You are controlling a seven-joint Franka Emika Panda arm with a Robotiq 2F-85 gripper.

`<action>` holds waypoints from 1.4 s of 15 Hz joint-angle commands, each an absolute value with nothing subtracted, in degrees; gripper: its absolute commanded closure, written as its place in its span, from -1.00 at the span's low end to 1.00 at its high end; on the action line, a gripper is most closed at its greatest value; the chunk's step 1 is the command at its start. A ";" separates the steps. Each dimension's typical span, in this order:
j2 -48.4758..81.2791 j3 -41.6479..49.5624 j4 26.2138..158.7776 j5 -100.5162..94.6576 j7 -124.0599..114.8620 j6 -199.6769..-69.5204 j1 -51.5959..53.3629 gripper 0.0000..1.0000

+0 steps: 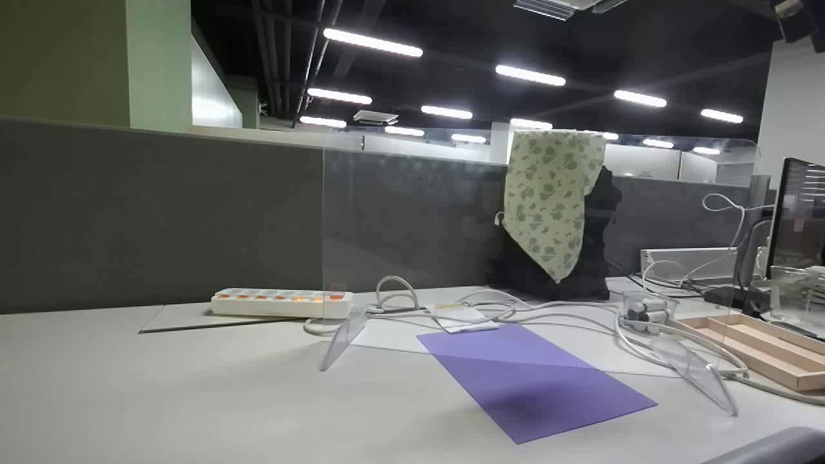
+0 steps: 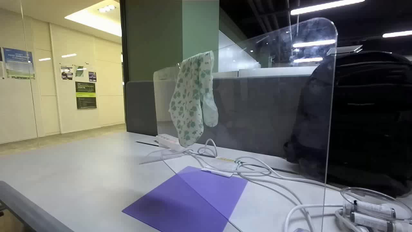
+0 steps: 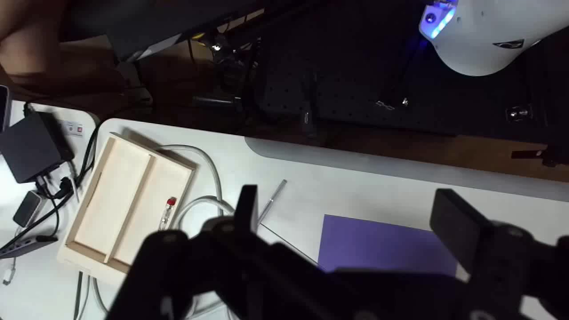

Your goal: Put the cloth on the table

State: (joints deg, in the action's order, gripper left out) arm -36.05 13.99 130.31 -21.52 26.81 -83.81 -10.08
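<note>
The cloth is pale cream-green with a leafy print. It hangs limp over the top edge of an upright clear panel, well above the table. In an exterior view the cloth hangs down on both sides of that panel. The table is light grey-white and also shows in the wrist view. My gripper is open, with nothing between its fingers, above the table near its edge. The gripper is partly in one exterior view, at the top right corner, and the cloth is out of the wrist view.
A flat purple sheet lies under the panel. Behind are a power strip, loose cables and a black bag. A jar of vials, a wooden tray and a monitor stand at one side.
</note>
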 commanded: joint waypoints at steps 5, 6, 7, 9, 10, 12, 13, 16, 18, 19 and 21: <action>-36.26 15.02 130.13 -22.01 26.18 -83.49 -8.58 -1.00; -36.27 15.02 130.13 -22.01 26.18 -83.49 -8.58 -1.00; -36.27 15.02 130.13 -22.01 26.18 -83.49 -8.58 -1.00; -36.27 15.02 130.13 -22.01 26.18 -83.49 -8.58 -1.00; -36.27 15.02 130.13 -22.01 26.18 -83.49 -8.58 -1.00; -36.28 15.02 130.13 -22.01 26.18 -83.49 -8.58 -1.00; -36.72 14.31 130.99 -20.80 22.67 -85.92 -8.59 -1.00; -36.91 11.82 133.20 -18.84 15.43 -90.26 -8.14 -1.00; -36.97 9.86 135.26 -16.97 9.80 -94.85 -7.68 -1.00; -36.73 8.76 136.25 -16.10 7.32 -97.11 -7.46 -1.00; -36.61 6.76 138.48 -14.36 2.32 -103.00 -7.26 -1.00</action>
